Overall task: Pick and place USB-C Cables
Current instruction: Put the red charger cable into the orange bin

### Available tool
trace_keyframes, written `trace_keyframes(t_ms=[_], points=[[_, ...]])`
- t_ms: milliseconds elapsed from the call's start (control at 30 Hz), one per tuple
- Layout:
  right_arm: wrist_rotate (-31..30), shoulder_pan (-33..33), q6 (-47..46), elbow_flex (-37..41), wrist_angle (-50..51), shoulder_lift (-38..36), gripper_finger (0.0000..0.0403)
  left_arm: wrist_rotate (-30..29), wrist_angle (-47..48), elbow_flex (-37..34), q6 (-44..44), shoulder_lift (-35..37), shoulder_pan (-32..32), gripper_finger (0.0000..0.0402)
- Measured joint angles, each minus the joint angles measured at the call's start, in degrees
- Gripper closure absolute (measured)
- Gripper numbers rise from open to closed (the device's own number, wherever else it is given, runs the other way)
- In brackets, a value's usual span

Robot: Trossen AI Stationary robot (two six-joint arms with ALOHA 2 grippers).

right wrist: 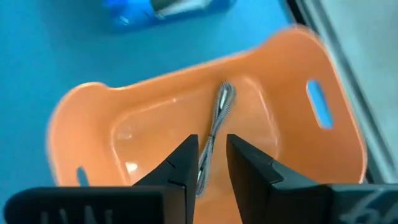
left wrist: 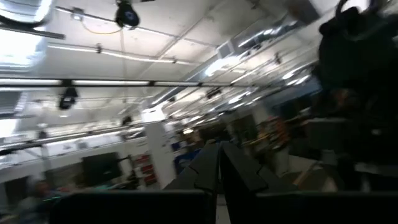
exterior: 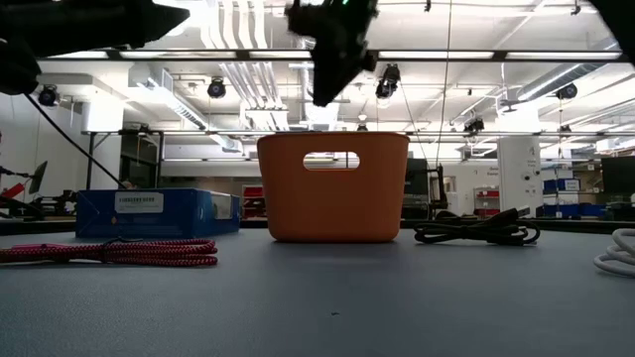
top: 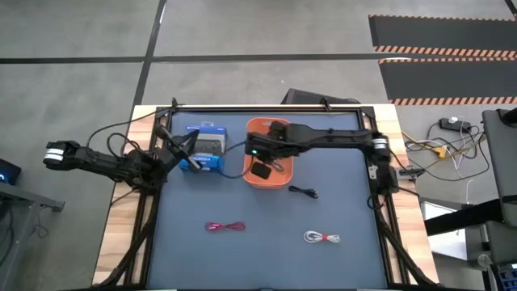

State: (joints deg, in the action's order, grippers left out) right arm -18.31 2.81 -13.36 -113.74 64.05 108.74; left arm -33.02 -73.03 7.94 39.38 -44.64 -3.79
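An orange basket point(top: 284, 183) point(exterior: 332, 188) stands at the table's far middle. My right gripper point(right wrist: 211, 144) point(top: 257, 153) hovers above it point(exterior: 330, 94), pointing down, fingers a little apart. The grey cable point(right wrist: 221, 106) shows stretched out on the basket's floor, its near end running out of sight between my fingers. The black cable point(top: 303, 191) point(exterior: 476, 232), red cable point(top: 224, 227) point(exterior: 109, 251) and white cable with its red tie point(top: 321, 238) lie flat on the mat. My left gripper point(left wrist: 219, 149) point(top: 182, 144) is moving, shut, near the blue box, tipped upward. My right gripper stands over the grey cable's near end point(right wrist: 204, 171), which shows in the gap between the fingers and is narrower than that gap. I cannot tell whether either finger touches it.
A blue-and-black retail box point(top: 206, 149) point(exterior: 159, 211) sits just left of the basket, close to my left arm. The dark mat point(top: 266, 259) is bare between the three loose cables. A black frame rail point(top: 266, 107) runs along the table's far edge.
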Motion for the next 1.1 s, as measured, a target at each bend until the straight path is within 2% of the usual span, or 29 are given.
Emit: trace_keyframes(t_ms=[167, 367, 600, 900, 1000, 1100], points=[[0.1, -1.5, 5.4, 16.6, -13.5, -12.2, 0.0343, 8.2, 0.1, -0.2, -11.7, -1.3, 0.0, 0.04], [0.5, -1.4, 9.3, 40.3, -35.1, -26.4, 0.0347, 10.8, 0.7, -0.9, -27.8, -3.6, -0.1, 0.04], [0.8, -1.4, 15.8, 61.1, -58.4, -39.3, 0.0347, 18.0, 0.7, 1.0, -37.0, -7.8, -0.1, 0.04], [6.8, -1.3, 21.7, 75.9, -79.7, -50.1, 0.0347, 19.8, 4.7, 6.6, -46.3, -14.4, -2.1, 0.04], [7.0, -1.3, 24.9, 78.9, -84.9, -52.5, 0.0347, 19.5, 9.9, 9.0, -48.4, -15.3, -3.2, 0.04], [7.1, -1.3, 27.3, 80.9, -87.6, -55.0, 0.0347, 19.5, 19.0, 12.3, -51.4, -15.2, -4.2, 0.04]])
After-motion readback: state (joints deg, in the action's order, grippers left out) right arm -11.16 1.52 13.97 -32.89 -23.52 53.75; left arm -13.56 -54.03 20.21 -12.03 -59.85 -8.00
